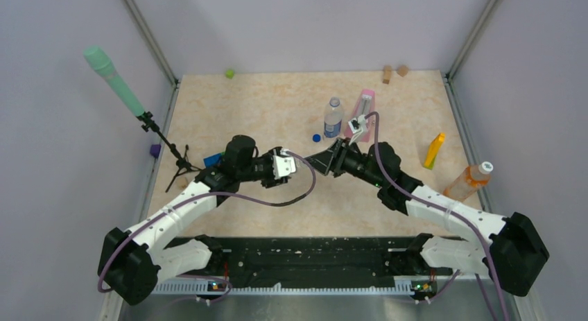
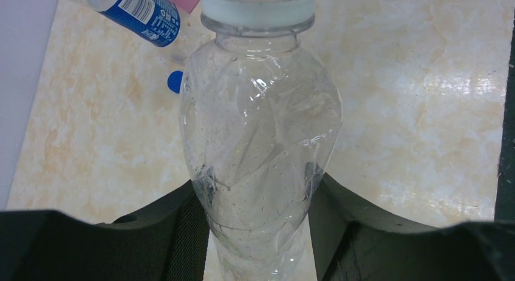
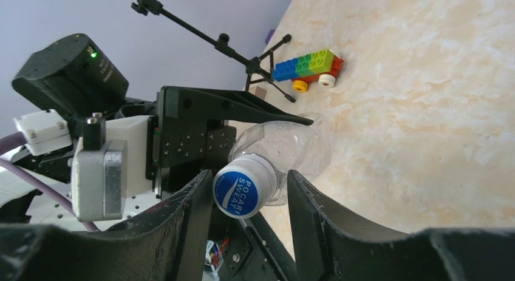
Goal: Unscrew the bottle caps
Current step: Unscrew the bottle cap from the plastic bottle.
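Observation:
My left gripper (image 2: 258, 232) is shut on the body of a plain clear bottle (image 2: 261, 141), held level above the table and pointing right. Its white cap (image 3: 245, 187), with a blue printed top, sits between the fingers of my right gripper (image 3: 249, 179). The left finger touches the cap and a gap shows at the right finger. The two grippers meet at mid-table, left gripper (image 1: 295, 163) and right gripper (image 1: 320, 161). A blue-labelled bottle (image 1: 333, 118) stands behind them with a dark blue cap (image 1: 316, 136) lying beside it. An orange bottle (image 1: 469, 181) with a white cap (image 1: 486, 168) stands at the right.
A pink metronome (image 1: 363, 106) stands by the labelled bottle and a yellow object (image 1: 435, 150) lies further right. A microphone stand (image 1: 166, 142) and a toy brick car (image 3: 306, 67) are at the left. A green cube (image 1: 229, 73) and wooden blocks (image 1: 395, 72) sit by the back wall.

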